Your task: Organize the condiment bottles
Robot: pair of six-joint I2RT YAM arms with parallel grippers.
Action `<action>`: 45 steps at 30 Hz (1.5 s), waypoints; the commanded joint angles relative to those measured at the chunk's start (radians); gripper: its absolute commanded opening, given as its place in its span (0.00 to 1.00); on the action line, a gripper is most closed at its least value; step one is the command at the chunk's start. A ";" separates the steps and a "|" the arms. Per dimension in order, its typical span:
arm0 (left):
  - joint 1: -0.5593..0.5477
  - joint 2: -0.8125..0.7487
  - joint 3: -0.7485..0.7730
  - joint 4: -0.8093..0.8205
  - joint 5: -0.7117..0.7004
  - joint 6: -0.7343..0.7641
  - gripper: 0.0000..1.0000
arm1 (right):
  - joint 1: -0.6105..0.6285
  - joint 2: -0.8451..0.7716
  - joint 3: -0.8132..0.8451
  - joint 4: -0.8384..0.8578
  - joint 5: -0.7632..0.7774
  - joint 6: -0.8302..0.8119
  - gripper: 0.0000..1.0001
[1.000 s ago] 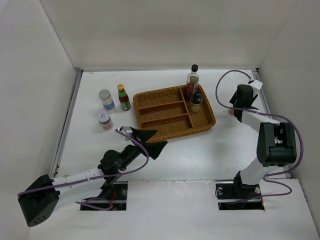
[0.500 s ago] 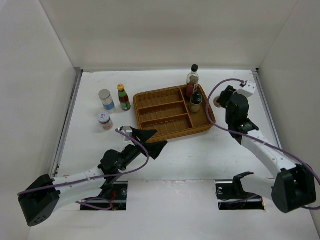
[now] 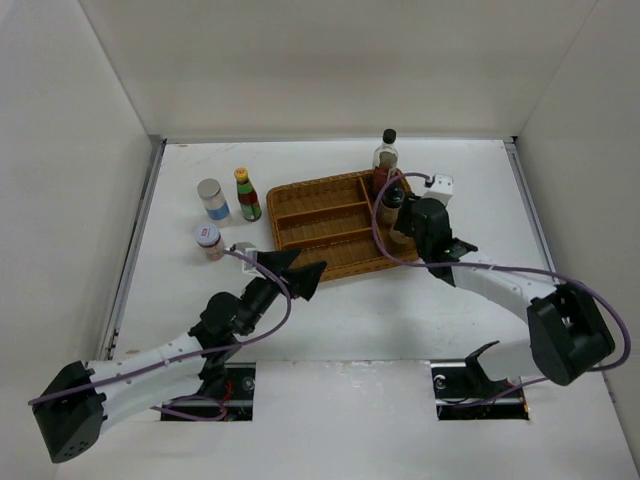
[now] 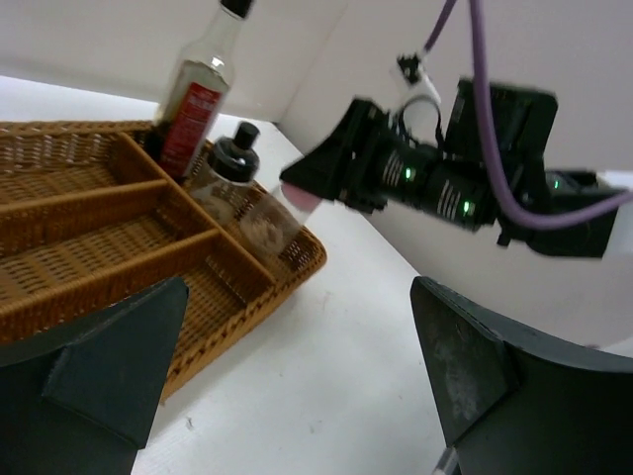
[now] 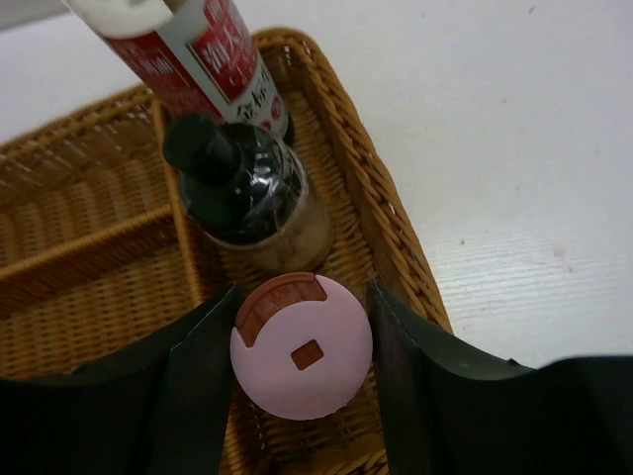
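My right gripper [image 5: 304, 297] is shut on the pink-capped shaker [image 5: 307, 358] and holds it over the right compartment of the brown wicker tray [image 3: 330, 228]. In the top view this gripper [image 3: 405, 215] partly hides the shaker. The black-capped brown shaker [image 5: 242, 193] and the tall clear black-capped bottle [image 5: 208, 54] stand in that compartment just beyond. The green bottle [image 3: 246, 195], the silver-lidded jar [image 3: 211, 200] and the short white-lidded jar [image 3: 209, 241] stand on the table left of the tray. My left gripper [image 3: 295, 272] is open and empty at the tray's near left corner.
The tray's three long left compartments [image 4: 89, 233] hold nothing. White walls enclose the table on the left, back and right. The left wrist view shows the right gripper [image 4: 356, 168] with the pink cap [image 4: 300, 198] beside the brown shaker [image 4: 237, 188].
My right arm has swung from the far right side of the table leftward to over the tray's right compartment, carrying the pink-capped shaker. My left gripper has moved slightly toward the tray.
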 commanded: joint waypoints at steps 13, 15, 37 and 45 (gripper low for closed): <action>0.198 -0.013 0.435 -0.567 -0.331 0.007 0.99 | 0.082 0.023 -0.041 0.073 0.016 0.027 0.89; 0.236 0.022 0.489 -0.606 -0.329 0.010 0.89 | 0.092 -0.067 -0.074 0.069 0.015 0.047 0.95; 0.558 0.622 0.962 -0.842 -0.275 0.194 0.77 | 0.097 -0.629 -0.438 0.222 -0.096 0.249 0.82; 0.574 0.743 1.032 -0.890 -0.294 0.220 0.72 | 0.097 -0.635 -0.443 0.236 -0.128 0.252 0.85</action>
